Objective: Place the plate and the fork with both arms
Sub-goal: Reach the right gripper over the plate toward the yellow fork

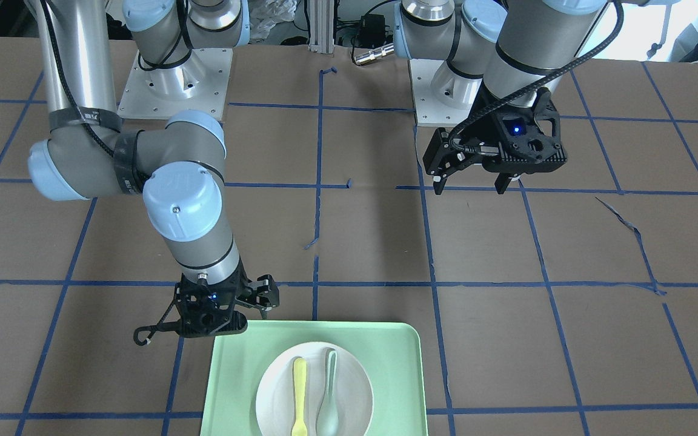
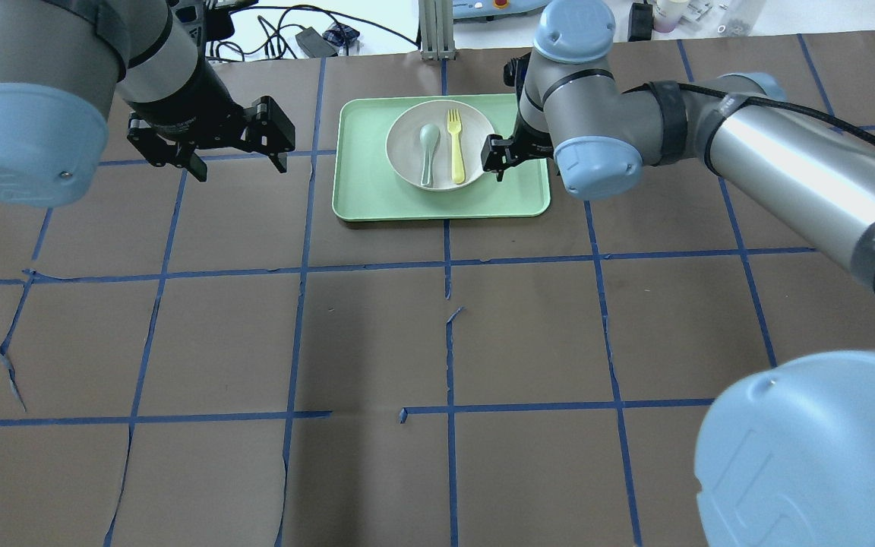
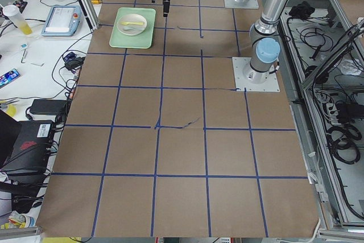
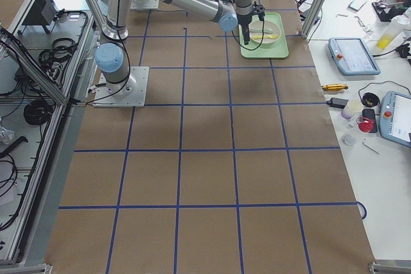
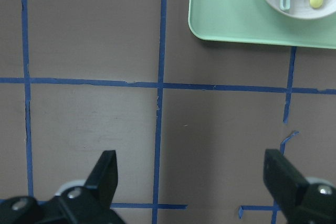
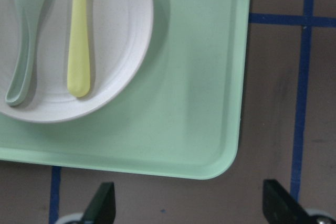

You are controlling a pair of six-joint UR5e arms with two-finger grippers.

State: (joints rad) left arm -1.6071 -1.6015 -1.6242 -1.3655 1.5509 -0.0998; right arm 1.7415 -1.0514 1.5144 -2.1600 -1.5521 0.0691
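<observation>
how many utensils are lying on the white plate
2. A slim pale-yellow plastic fork and a grey-green spoon lie side by side on the round white plate, the spoon toward the robot's left. Nothing seems hidden.

Robotics lab, taped table point(image 2: 377, 342), teach pendant point(image 4: 350, 56)

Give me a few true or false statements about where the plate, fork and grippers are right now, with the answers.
The fork lies on the plate. True.
The spoon lies on the tray beside the plate. False: it lies on the plate, next to the fork.
The left gripper is shut on the fork. False: it is open and empty, above the table, off the tray.
The right gripper is open by a tray corner. True.
</observation>
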